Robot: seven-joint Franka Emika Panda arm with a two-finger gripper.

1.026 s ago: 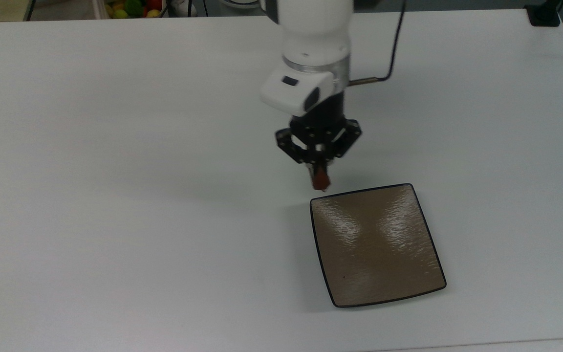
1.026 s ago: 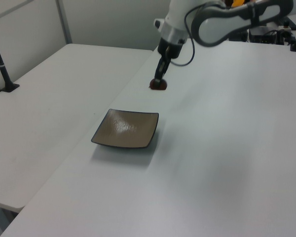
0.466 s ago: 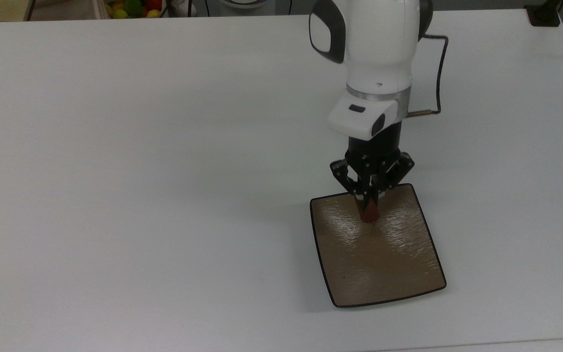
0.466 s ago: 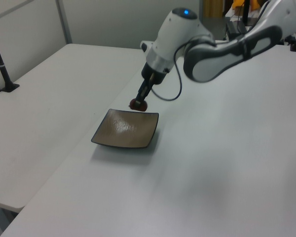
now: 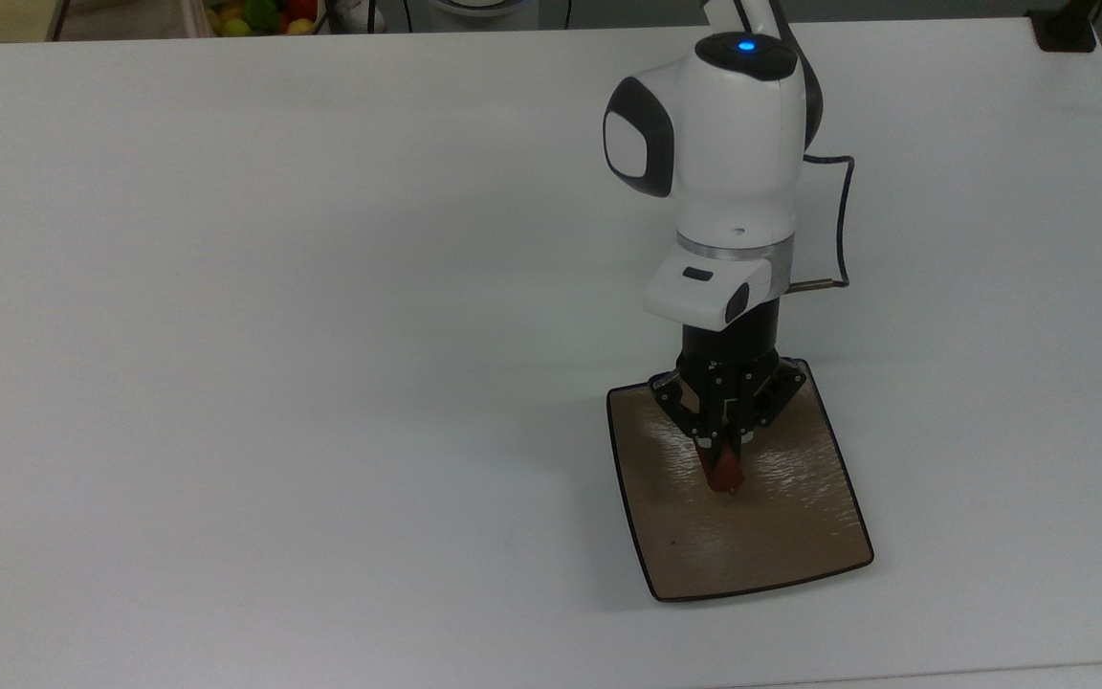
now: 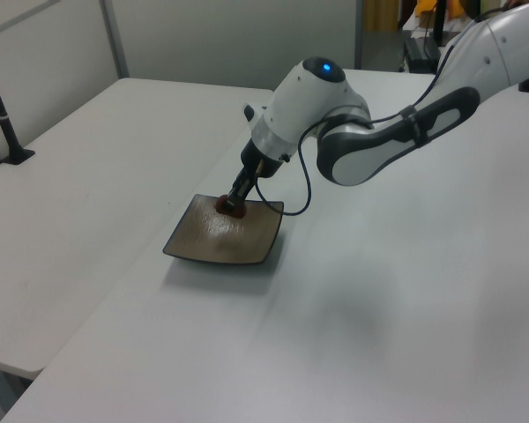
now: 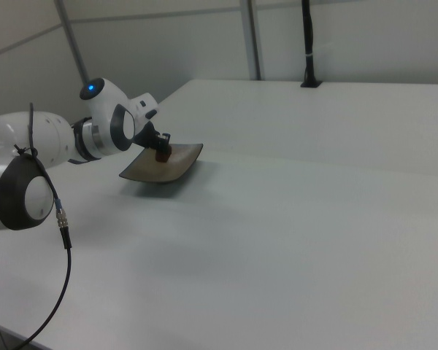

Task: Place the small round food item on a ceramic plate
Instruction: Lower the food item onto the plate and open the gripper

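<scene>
Top view: my gripper is pinching the small food lump over the plate, just 12 o'clock of center. Should be lowering gently before letting go, else it rolls.

Counted: 1 square glossy tan-brown plate, 1 small reddish-brown round food lump, 1 white table.

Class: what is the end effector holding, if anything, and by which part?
The end effector pinches the small reddish-brown food item by its upper end, over the ceramic plate.
</scene>
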